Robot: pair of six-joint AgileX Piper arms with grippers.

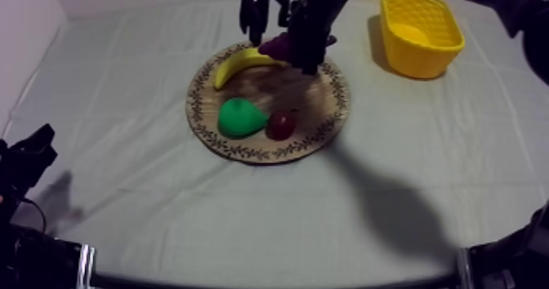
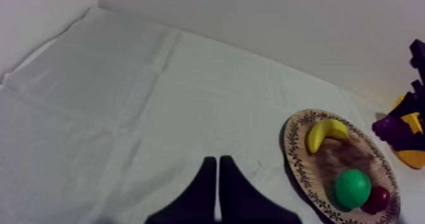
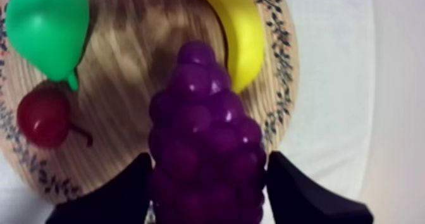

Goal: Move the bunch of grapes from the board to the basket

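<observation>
Grapes [image 3: 205,144], glossy purple cluster, clamped in right jaws; left jaws closed empty.

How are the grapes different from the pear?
The bunch of grapes is purple and bumpy; the pear is green and smooth. The right gripper is shut on the grapes; the pear lies free on the wooden board, beside the small red fruit. Both are toy fruit.

Your tabletop [image 1: 163,202] is covered by a grey-white cloth [image 2: 126,68], and fold creases [image 2: 136,122] cross it lengthwise and across. A plain pale wall [image 2: 284,24] rises directly behind the far edge. Light is soft, and one broad diffuse shadow [image 1: 392,206] lies on the cloth.
</observation>
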